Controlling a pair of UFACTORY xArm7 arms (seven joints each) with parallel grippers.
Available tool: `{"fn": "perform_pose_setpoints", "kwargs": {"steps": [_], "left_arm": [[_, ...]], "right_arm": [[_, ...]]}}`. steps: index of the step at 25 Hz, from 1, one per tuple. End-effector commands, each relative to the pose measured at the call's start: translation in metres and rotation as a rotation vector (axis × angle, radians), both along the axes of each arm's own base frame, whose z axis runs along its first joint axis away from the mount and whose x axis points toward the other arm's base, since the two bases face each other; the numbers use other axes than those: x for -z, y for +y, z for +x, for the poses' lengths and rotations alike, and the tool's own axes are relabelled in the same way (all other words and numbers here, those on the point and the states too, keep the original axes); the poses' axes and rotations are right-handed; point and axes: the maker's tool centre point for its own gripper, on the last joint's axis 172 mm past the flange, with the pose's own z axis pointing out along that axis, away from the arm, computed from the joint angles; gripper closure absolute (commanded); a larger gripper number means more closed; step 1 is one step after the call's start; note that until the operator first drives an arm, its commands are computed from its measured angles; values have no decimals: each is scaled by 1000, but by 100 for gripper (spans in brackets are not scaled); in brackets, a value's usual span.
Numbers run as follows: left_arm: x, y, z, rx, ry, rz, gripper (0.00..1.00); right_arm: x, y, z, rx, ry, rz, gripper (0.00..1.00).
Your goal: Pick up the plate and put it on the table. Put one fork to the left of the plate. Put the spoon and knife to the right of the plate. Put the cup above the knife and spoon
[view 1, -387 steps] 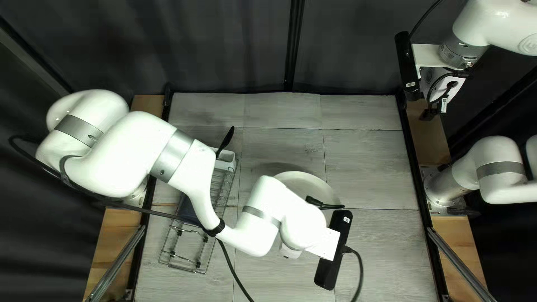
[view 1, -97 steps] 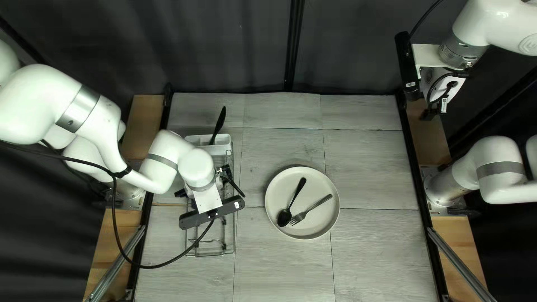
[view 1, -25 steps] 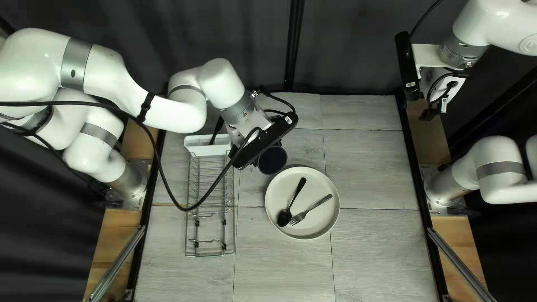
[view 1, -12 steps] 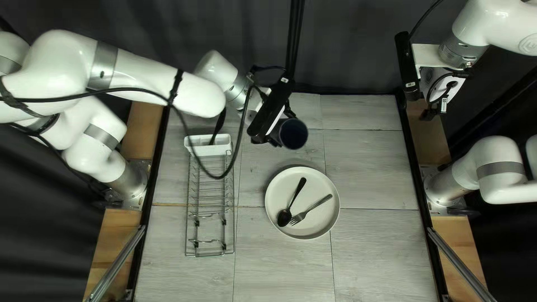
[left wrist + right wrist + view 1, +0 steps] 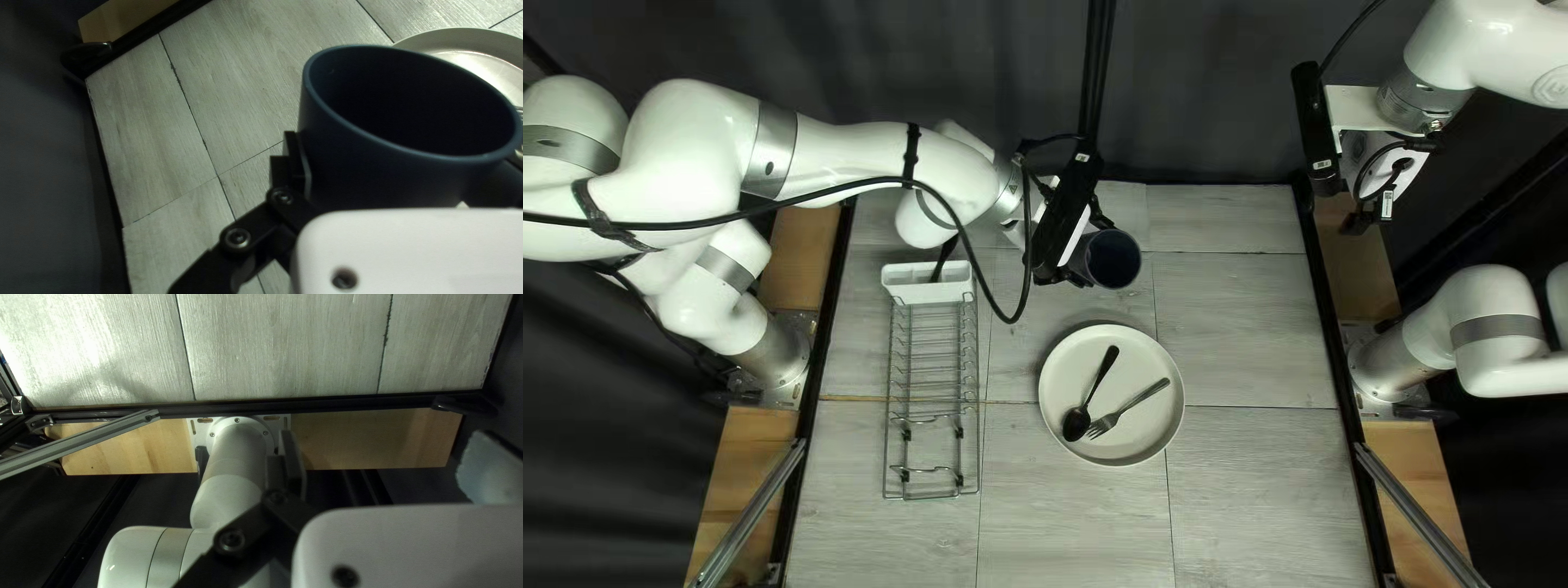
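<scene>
The dark blue cup [image 5: 1112,259] hangs beyond the plate, gripped by my left gripper [image 5: 1091,250]. In the left wrist view, the left gripper [image 5: 406,169] has the cup [image 5: 338,147] between its fingers, open end showing; the far finger is mostly hidden. The pale plate [image 5: 1149,441] lies on the table with a black spoon [image 5: 1077,423] and a fork [image 5: 1128,409] on it. A dark utensil [image 5: 942,261] stands in the rack's white caddy, partly behind the arm. Off the table's far right corner, my right gripper [image 5: 1370,215] is open; the right wrist view shows it [image 5: 387,463] empty.
A wire dish rack [image 5: 933,376] with a white caddy [image 5: 927,285] at its far end stands left of the plate. A cable from my left arm loops over the caddy area. The table [image 5: 1241,490] is bounded at the right by a black rail [image 5: 1329,327].
My left gripper moved from over the rack toward the far side and right, now carrying the cup. The plate, spoon and fork stayed still over the last seconds, as did my right arm.
</scene>
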Motion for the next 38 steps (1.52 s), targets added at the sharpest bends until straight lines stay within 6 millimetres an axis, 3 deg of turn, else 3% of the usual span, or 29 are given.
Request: {"fn": "perform_pose_setpoints", "kwargs": {"steps": [1, 19, 30, 36, 38], "left_arm": [[16, 4, 1, -13, -57, -10, 100], [59, 20, 5, -68, -183, -70, 100], [78, 40, 0, -127, -247, -102, 100], [79, 50, 9, -141, -246, -108, 100], [68, 48, 14, -138, -237, -101, 100]], "right_arm": [[0, 0, 0, 0, 0, 0, 0], [0, 0, 0, 0, 0, 0, 0], [0, 0, 0, 0, 0, 0, 0], [0, 0, 0, 0, 0, 0, 0], [0, 0, 0, 0, 0, 0, 0]]}}
